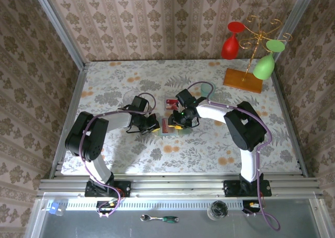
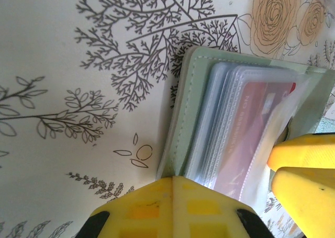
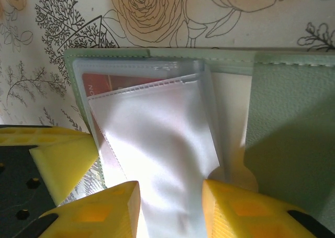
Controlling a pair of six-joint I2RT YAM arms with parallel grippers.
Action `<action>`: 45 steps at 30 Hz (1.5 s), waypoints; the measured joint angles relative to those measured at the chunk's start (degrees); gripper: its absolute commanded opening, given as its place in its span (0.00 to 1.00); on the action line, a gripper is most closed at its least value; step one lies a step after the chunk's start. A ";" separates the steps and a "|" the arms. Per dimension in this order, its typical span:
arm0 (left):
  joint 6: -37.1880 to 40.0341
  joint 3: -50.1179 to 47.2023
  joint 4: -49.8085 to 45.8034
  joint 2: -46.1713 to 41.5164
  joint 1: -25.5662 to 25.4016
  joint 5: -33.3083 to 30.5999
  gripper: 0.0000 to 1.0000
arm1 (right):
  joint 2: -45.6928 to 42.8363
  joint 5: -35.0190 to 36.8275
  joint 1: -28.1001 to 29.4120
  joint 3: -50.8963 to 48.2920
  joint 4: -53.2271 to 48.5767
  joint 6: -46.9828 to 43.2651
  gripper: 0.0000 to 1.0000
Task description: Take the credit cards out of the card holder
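Yellow-fingered left end effector (image 2: 172, 188) is clamped shut on the holder's (image 2: 180, 117) left edge, mid-tabletop (image 1: 104, 86). Opposite, the right end effector (image 3: 170, 188) stands astride a clear sleeve (image 3: 157, 144); whether it grips, I cannot tell. A red card (image 2: 251, 123) sits sleeved inside.

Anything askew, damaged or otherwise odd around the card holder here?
Nothing looks spilled or broken. The card holder lies open, but its clear plastic sleeves are fanned out at a slant rather than stacked square, one running between the right fingers. A red card sits inside a sleeve, not yet out.
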 measured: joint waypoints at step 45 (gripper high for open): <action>-6.71 3.85 6.43 1.25 -3.65 4.94 0.23 | -1.51 -3.23 -2.71 -6.86 9.44 3.67 0.28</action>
